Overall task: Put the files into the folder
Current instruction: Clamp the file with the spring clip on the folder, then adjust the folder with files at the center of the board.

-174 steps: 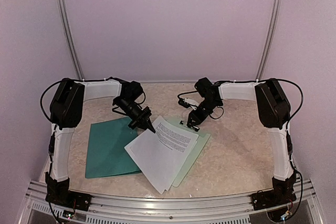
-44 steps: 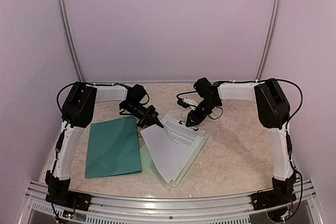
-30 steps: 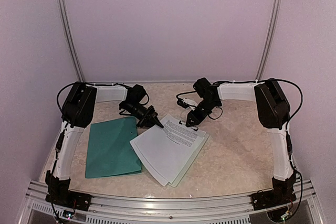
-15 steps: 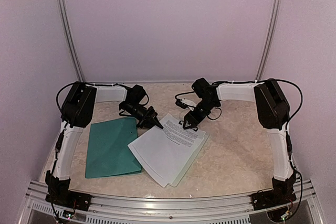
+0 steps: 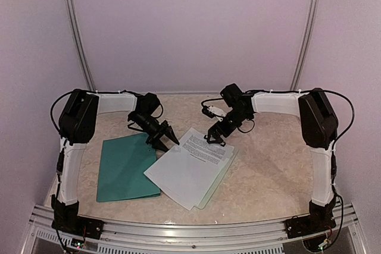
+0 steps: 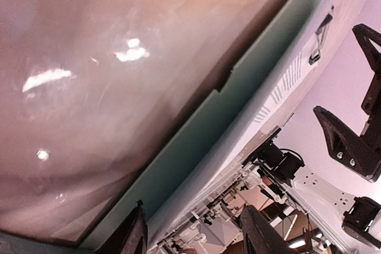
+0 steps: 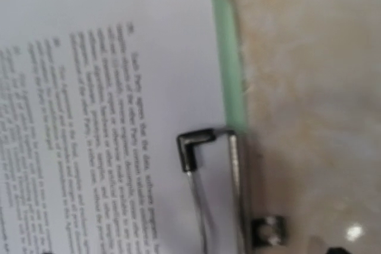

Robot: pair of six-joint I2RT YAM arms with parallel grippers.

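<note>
Files (image 7: 107, 87): right wrist shows text, metal clip (image 7: 233, 176); top shows folder (image 5: 122, 168) alongside.

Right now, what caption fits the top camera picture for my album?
Left gripper and right gripper poised by the files on a mint clipboard, beside the teal folder.

Table: beige marbled top (image 5: 268, 171), glossy.
Left part: dark teal folder (image 5: 122, 171), lying flat on the surface.
Middle: pale green clipboard (image 7: 229, 63), its metal clip (image 7: 205, 165) at the far end.
On the clipboard: fanned white printed sheets (image 5: 184, 173), their left corner overlapping the folder's right edge.
</note>
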